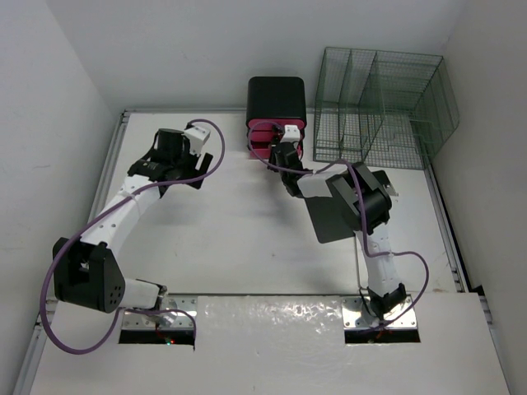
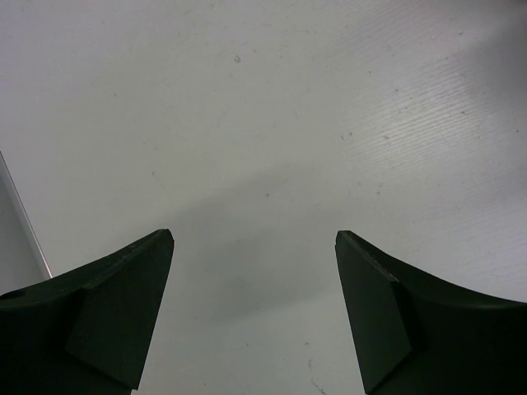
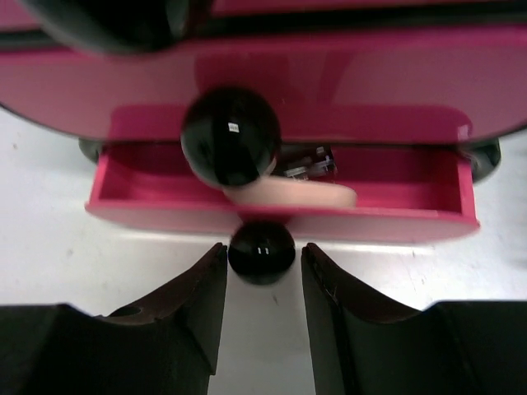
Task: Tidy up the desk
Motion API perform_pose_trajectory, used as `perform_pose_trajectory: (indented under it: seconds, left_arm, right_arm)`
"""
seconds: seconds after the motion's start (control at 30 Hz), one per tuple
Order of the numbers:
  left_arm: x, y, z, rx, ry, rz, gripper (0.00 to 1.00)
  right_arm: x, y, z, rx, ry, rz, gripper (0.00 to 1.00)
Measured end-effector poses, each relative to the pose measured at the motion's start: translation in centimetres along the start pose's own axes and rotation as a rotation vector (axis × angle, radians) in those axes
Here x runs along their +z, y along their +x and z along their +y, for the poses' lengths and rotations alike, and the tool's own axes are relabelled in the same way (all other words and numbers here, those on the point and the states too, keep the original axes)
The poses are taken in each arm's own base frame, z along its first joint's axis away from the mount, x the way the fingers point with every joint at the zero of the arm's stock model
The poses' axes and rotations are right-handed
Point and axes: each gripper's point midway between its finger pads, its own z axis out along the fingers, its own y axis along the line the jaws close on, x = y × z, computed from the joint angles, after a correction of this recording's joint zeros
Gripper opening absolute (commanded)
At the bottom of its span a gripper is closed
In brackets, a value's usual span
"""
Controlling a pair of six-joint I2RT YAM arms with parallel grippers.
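The white desk (image 1: 230, 239) carries a pink drawer unit (image 1: 265, 145) at its far edge. Its lower drawer (image 3: 280, 216) stands pulled out, with a pale beige item (image 3: 290, 195) and a small metallic thing (image 3: 306, 164) inside. My right gripper (image 3: 262, 247) is partly open at that drawer's black round knob (image 3: 261, 253), the fingertips flanking it. A second black knob (image 3: 230, 136) sits on the drawer above. My left gripper (image 2: 254, 234) is open over bare desk (image 2: 263, 99) at the far left (image 1: 177, 164), with nothing between its fingers.
A green wire mesh organizer (image 1: 379, 107) stands at the far right corner. A black casing forms the top of the pink unit. A dark flat sheet (image 1: 329, 220) lies under my right arm. A grey edge rail (image 2: 16, 214) runs beside the left gripper.
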Motion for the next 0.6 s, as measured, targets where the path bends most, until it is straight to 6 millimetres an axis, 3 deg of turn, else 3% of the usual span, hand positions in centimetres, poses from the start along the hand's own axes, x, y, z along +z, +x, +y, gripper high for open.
perform_pose_trajectory:
  seconds: [0.6]
  left_arm:
    - [0.3, 0.3, 0.0, 0.004, 0.0, 0.013, 0.78]
  right_arm:
    - [2.8, -1.5, -0.2, 0.03, 0.014, -0.095, 0.31]
